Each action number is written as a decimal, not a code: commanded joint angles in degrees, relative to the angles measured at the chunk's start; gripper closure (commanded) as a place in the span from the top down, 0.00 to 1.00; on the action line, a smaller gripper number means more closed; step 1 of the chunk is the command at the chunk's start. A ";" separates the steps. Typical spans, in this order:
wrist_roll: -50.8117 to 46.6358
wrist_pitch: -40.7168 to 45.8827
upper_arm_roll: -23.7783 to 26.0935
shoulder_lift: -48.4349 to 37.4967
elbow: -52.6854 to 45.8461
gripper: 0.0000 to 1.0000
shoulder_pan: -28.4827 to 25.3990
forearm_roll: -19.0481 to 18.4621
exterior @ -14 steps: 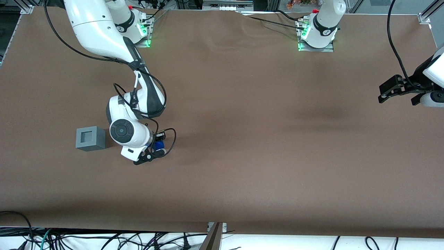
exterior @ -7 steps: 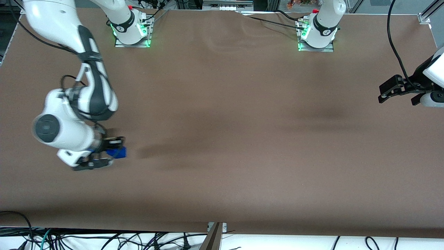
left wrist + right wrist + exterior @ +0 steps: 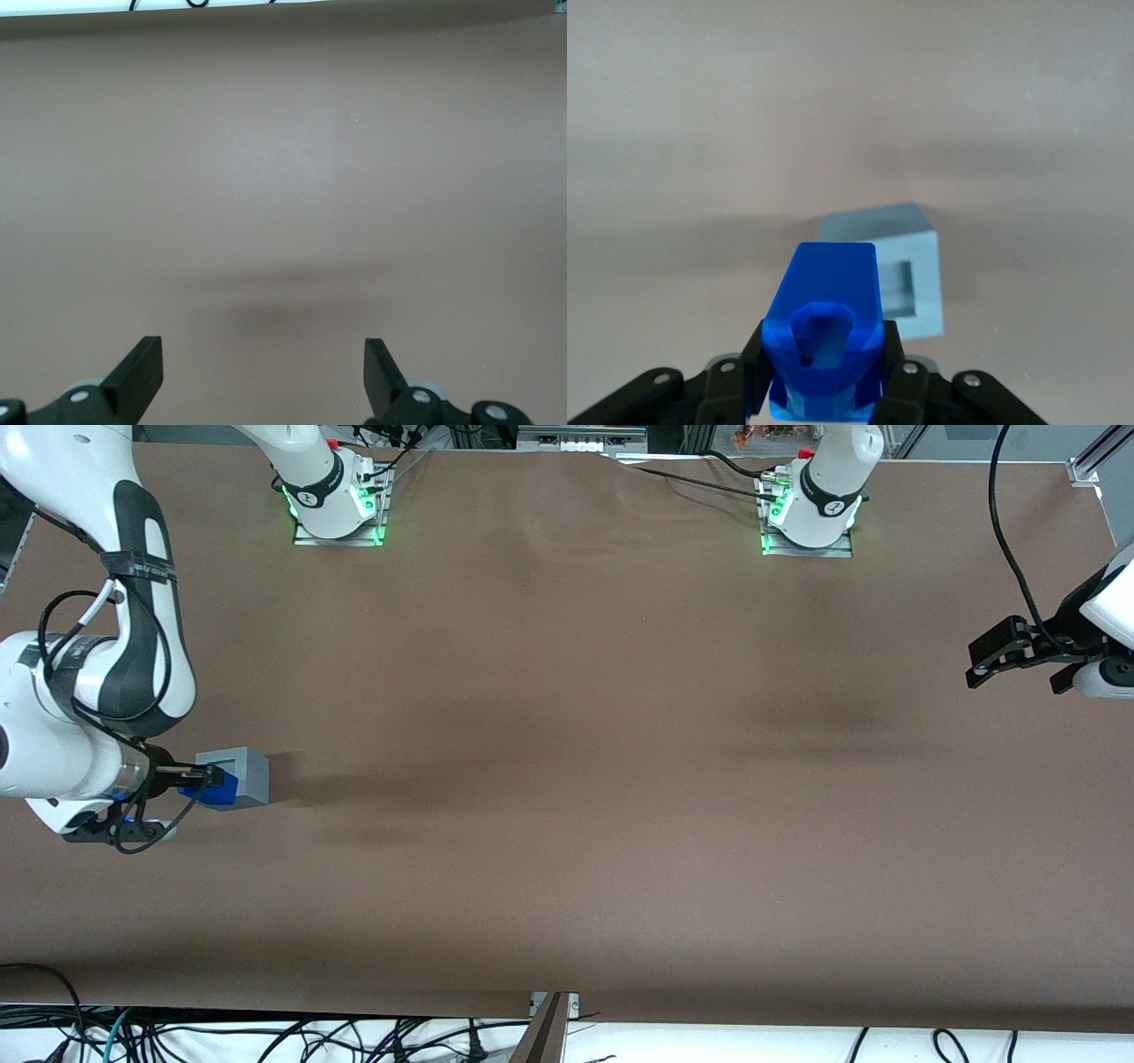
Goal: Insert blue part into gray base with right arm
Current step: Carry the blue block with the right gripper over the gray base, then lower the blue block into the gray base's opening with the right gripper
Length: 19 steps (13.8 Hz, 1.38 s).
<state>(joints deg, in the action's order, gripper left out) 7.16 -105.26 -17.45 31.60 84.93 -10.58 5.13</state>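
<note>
The right arm (image 3: 84,717) is at the working arm's end of the table. Its gripper (image 3: 199,781) is shut on the blue part (image 3: 215,786), held in the air over the edge of the gray base (image 3: 241,773). In the right wrist view the blue part (image 3: 827,323) sits clamped between the black fingers (image 3: 754,367), and the gray base (image 3: 899,266) with its square recess stands on the table just ahead of it. The blue part hides some of the base's top in the front view.
Brown cloth covers the table (image 3: 567,779). Two arm bases (image 3: 337,496) (image 3: 811,509) with green lights stand at the table's edge farthest from the front camera. Cables hang along the edge nearest the front camera (image 3: 266,1036).
The right arm has swung with the blue part toward its own end of the table. The gray base, hidden under the arm half a second ago, shows again beside the gripper.
</note>
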 commanded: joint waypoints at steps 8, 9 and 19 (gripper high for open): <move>6.11 1.02 -0.04 0.74 1.47 0.31 2.58 0.58; 7.25 1.02 -0.04 0.83 1.47 0.31 2.58 0.58; 10.33 0.76 0.05 1.80 2.17 0.30 2.76 0.58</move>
<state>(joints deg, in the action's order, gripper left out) 16.15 -104.34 -17.51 33.98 86.13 -8.00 5.14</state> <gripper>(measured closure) 0.498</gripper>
